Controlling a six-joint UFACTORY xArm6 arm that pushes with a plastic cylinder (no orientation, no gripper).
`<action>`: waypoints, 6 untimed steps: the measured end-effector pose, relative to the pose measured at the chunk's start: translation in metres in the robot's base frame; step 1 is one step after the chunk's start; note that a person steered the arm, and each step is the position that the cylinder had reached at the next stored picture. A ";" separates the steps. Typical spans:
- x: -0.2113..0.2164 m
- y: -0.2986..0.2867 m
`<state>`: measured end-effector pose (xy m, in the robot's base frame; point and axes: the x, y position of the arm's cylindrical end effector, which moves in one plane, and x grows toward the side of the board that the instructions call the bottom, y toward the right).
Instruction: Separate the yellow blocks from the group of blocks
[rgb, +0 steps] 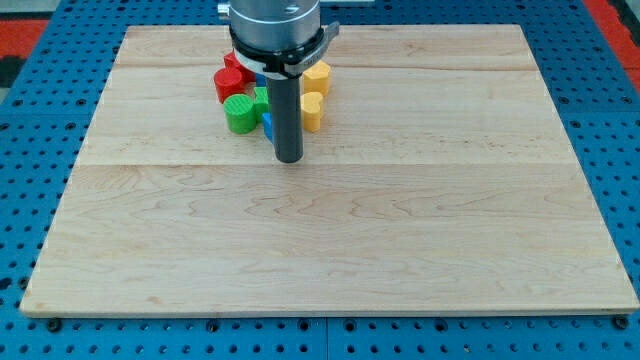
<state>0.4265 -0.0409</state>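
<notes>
A tight group of blocks sits near the view's top, left of centre. A yellow hexagonal block (318, 77) is at the group's right, and a yellow heart-shaped block (312, 111) lies just below it. Two red blocks (229, 80) are at the left. A round green block (240, 114) is at the lower left, with another green block (261, 99) beside it. A blue block (267, 125) is mostly hidden behind the rod. My tip (289, 159) rests on the board just below the group, below and left of the yellow heart.
The wooden board (330, 240) lies on a blue pegboard table (30, 150). The arm's grey head (275, 30) hangs over the top of the group and hides part of it.
</notes>
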 end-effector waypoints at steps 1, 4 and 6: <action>-0.003 -0.019; -0.061 0.004; -0.082 0.038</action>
<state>0.3442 -0.0031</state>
